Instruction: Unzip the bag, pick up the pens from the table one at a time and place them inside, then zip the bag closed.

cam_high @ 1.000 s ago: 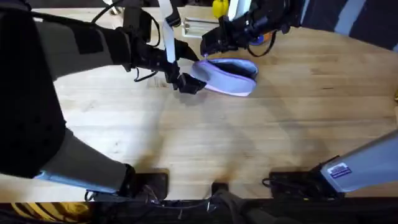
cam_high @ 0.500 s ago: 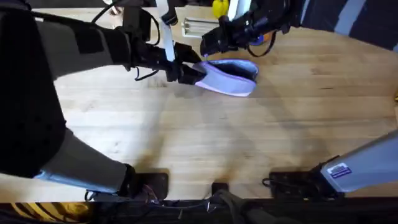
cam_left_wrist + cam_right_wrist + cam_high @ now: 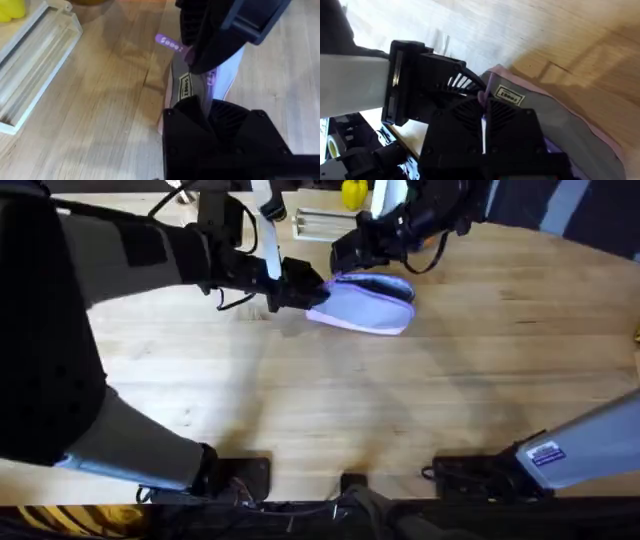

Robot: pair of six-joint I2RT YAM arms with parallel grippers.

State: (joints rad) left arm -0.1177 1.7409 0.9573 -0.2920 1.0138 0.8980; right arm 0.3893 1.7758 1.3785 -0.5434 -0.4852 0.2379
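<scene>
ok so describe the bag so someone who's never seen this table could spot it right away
On the pale wooden table, look toward the far side, where the two black grippers meet. Between them lies the bag, a soft oblong lavender-purple pouch with its zip along the top, gripped at its end by the left gripper. Nothing else there is purple or soft.

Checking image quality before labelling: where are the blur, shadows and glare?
Overhead: the left arm looms large, dark and blurred; soft shadows cross the table. Left wrist: the claw's own body is blurred in front of the bag. Right wrist: bright glare on the wood.
</scene>
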